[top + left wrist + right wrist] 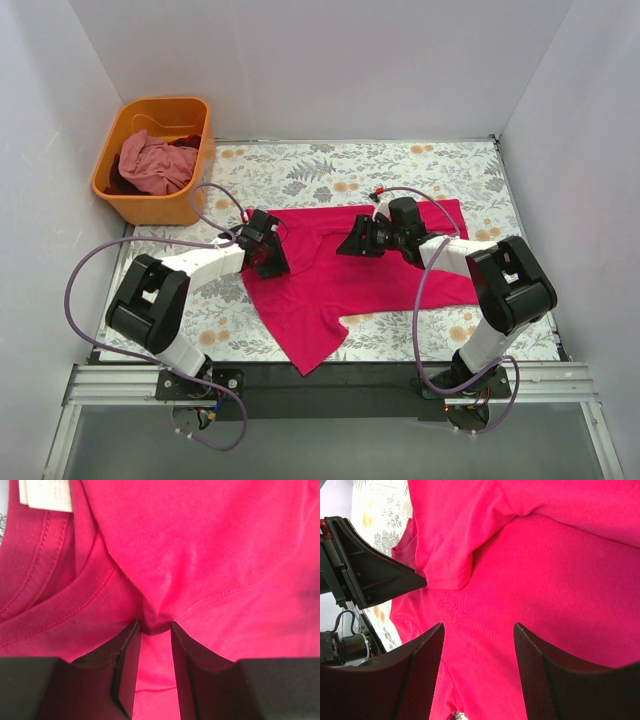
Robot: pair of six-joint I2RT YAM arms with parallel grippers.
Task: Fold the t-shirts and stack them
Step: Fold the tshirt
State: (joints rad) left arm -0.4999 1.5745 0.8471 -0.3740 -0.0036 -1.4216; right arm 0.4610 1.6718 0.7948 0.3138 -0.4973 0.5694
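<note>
A crimson-pink t-shirt (340,275) lies spread on the floral table, one end hanging toward the near edge. My left gripper (268,246) sits at its left edge by the collar. In the left wrist view the left gripper (156,626) is closing on a ridge of the crimson t-shirt (215,555), next to the ribbed collar (60,605) and white neck label (47,495). My right gripper (356,240) hovers over the shirt's middle. In its own view the right gripper (478,627) is open above flat crimson cloth (545,580), holding nothing. A paler pink t-shirt (152,165) lies bunched in the basket.
An orange plastic basket (150,210) stands off the table's far left corner, with dark cloth beside the pink shirt. White walls close in the table on three sides. The left gripper's black body (370,575) shows close by in the right wrist view.
</note>
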